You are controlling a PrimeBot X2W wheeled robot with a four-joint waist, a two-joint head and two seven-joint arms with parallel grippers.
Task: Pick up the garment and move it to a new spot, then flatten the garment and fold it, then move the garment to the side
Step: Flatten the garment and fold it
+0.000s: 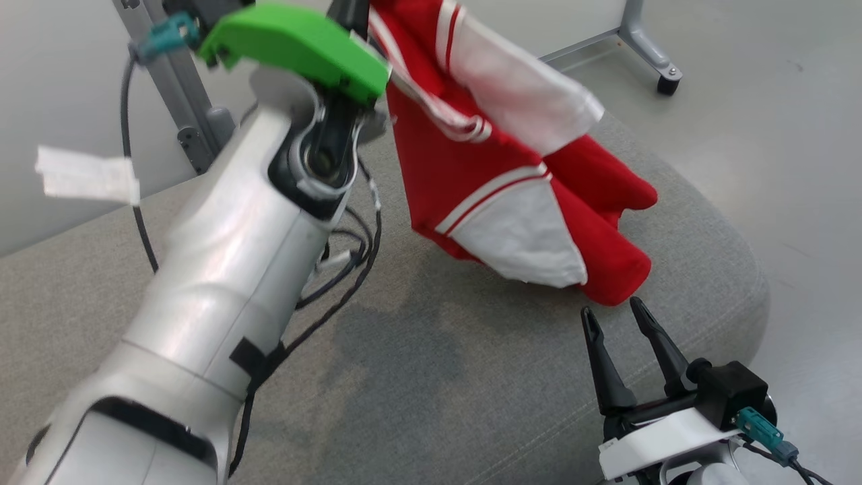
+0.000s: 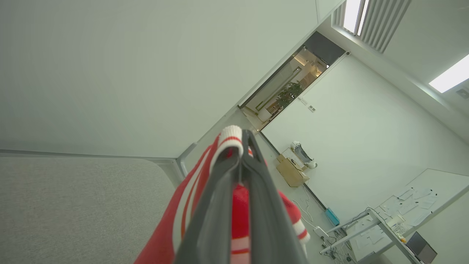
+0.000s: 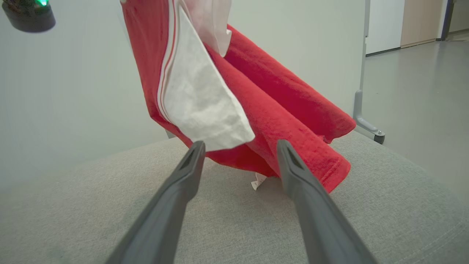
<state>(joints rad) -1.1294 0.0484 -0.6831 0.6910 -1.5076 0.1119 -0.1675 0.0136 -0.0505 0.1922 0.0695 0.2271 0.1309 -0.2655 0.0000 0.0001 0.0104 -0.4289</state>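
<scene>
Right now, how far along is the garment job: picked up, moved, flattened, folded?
Done: the pickup. The left gripper is shut on the red and white garment, which hangs bunched from it. In hand: the move, with its lower end at or near the grey cushion; the right gripper is open by the hem. Left: setting it down, flattening, folding, moving it aside.

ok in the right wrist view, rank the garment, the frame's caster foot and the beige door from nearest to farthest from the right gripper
1. garment, centre, hanging just past the fingers of the right gripper.
2. caster foot, right side, beyond the edge of the cushion.
3. beige door, top right, far across the floor.
</scene>
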